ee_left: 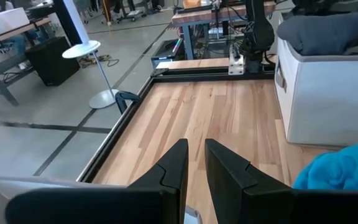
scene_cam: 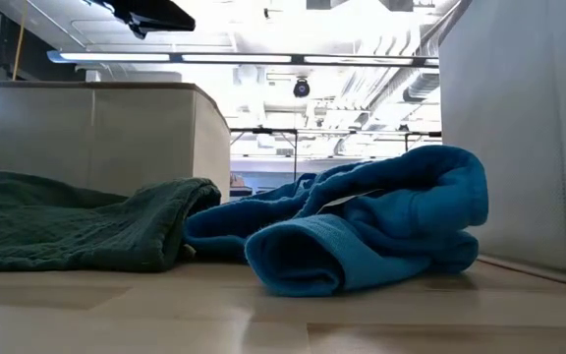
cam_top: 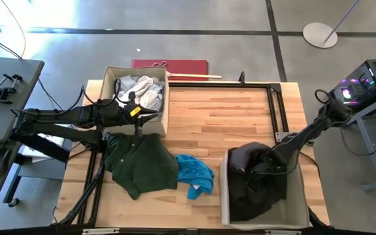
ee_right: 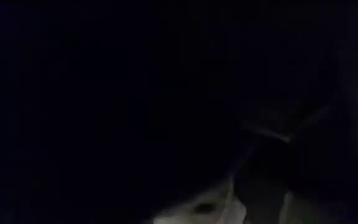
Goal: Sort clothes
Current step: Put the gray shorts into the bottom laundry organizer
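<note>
White and pale grey clothes (cam_top: 141, 90) lie in the far left beige box (cam_top: 164, 98). A dark green garment (cam_top: 139, 163) lies spread on the table, and it also shows in the low view (scene_cam: 67, 226). A bright blue garment (cam_top: 194, 175) lies crumpled beside it (scene_cam: 371, 231). Dark grey and black clothes (cam_top: 256, 183) fill the near right box (cam_top: 300, 202). My left gripper (ee_left: 196, 168) is nearly shut and empty, level at the left box's near wall (cam_top: 142, 112). My right gripper (cam_top: 261, 168) is down among the dark clothes in the right box, and they hide it.
A black metal frame (cam_top: 276, 104) runs along the table's far and right sides. A red mat (cam_top: 170, 66) and a wooden stick (cam_top: 194, 76) lie beyond the far edge. Bare wood (cam_top: 220, 117) lies between the two boxes.
</note>
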You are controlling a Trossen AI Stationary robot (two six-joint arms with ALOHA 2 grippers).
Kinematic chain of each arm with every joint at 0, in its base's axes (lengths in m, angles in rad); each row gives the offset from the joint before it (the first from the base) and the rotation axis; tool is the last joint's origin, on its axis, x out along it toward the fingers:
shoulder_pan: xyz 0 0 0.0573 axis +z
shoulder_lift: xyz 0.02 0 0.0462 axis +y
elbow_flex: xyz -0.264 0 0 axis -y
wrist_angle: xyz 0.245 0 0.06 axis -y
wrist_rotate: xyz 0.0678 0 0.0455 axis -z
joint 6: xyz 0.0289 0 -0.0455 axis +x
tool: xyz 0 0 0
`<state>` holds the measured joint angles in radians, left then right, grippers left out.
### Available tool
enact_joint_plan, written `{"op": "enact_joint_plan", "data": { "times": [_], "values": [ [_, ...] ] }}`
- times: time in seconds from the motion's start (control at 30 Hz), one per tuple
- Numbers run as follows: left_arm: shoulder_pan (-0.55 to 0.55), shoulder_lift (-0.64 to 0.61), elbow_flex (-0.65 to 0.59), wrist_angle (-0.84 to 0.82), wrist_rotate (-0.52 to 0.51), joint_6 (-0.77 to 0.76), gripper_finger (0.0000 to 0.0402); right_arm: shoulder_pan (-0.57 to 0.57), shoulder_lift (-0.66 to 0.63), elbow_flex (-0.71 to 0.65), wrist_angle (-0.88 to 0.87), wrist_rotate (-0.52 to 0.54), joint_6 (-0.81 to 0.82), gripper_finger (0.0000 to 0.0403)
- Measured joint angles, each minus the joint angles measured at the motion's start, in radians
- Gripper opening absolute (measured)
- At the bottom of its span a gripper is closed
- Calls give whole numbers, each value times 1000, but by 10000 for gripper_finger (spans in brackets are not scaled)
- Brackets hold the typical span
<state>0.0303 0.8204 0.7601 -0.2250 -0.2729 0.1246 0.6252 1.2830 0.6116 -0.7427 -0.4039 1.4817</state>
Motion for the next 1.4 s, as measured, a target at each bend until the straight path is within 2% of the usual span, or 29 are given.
{"op": "enact_joint_plan", "data": {
  "times": [0.1, 0.23, 0.37, 0.5, 0.6, 0.7, 0.73, 0.8, 0.9, 0.97, 1.07, 1.17, 1.27, 1.4],
  "values": [
    [0, 0, 0, 0, 0, 1, 44, 2, -5, 68, -74, -22, 16, 216],
    [0, 0, 0, 3, -3, 3, 44, 32, -12, 261, -243, -6, 61, 228],
    [0, 0, 0, 11, -3, 17, 44, 82, -13, 513, -482, 119, 181, 224],
    [0, 0, 0, 15, -4, 18, 44, 148, -14, 757, -636, 352, 273, 222],
    [0, 0, 0, 15, -4, 18, 44, 177, -15, 892, -721, 646, 238, 222],
    [0, 0, 0, 14, -4, 18, 44, 163, -15, 959, -782, 931, 138, 222],
    [0, 0, 0, 14, -4, 18, 44, 149, -15, 967, -798, 988, 112, 222],
    [0, 0, 0, 14, -4, 18, 44, 96, -15, 971, -829, 1032, 64, 222],
    [0, 0, 0, 14, -4, 24, 44, 5, -15, 931, -824, 1020, -9, 222],
    [0, 0, 0, 13, -4, 35, 44, -56, -14, 889, -778, 955, -67, 222],
    [0, 0, 0, 12, -3, 31, 44, -122, -15, 820, -652, 748, -204, 222],
    [0, 0, 0, 6, 1, 15, 44, -137, -14, 748, -500, 571, -285, 222],
    [0, 0, 0, -4, 2, 11, 44, -117, -14, 690, -400, 471, -264, 222],
    [0, 0, 0, -12, 1, 9, 44, -32, -14, 608, -365, 398, -100, 222]
  ]
}}
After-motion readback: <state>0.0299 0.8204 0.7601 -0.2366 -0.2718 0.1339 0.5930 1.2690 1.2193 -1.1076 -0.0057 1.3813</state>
